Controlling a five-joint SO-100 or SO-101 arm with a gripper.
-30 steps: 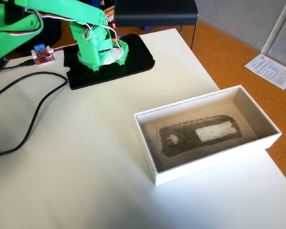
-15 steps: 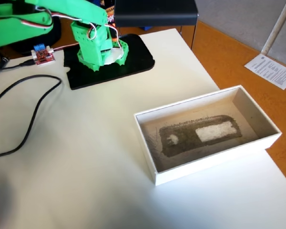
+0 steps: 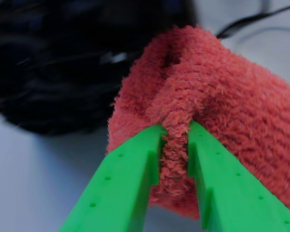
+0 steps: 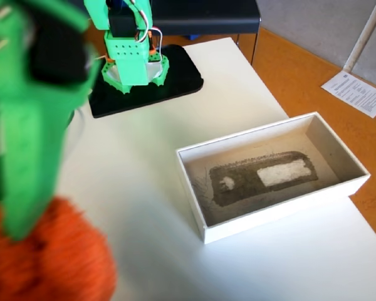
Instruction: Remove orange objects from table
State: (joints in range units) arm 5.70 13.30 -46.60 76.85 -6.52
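Green fingers of my gripper (image 3: 175,145) are clenched on a vertical fold of the orange cloth (image 3: 217,96), one finger on each side of the pinched ridge. That cloth is fuzzy terry, bunched into a rounded lump, coral-orange in the wrist view and brighter orange in the fixed view (image 4: 56,257). From the fixed camera my arm (image 4: 31,113) looms large and blurred at the picture's left, reaching down to the cloth near the table's (image 4: 144,157) near-left corner. Whether the cloth rests on the cream-white top or hangs just above it, I cannot tell. My base (image 4: 135,63) stands on a black plate (image 4: 185,78) at the table's far edge. Near the right edge sits an open white box (image 4: 276,213).
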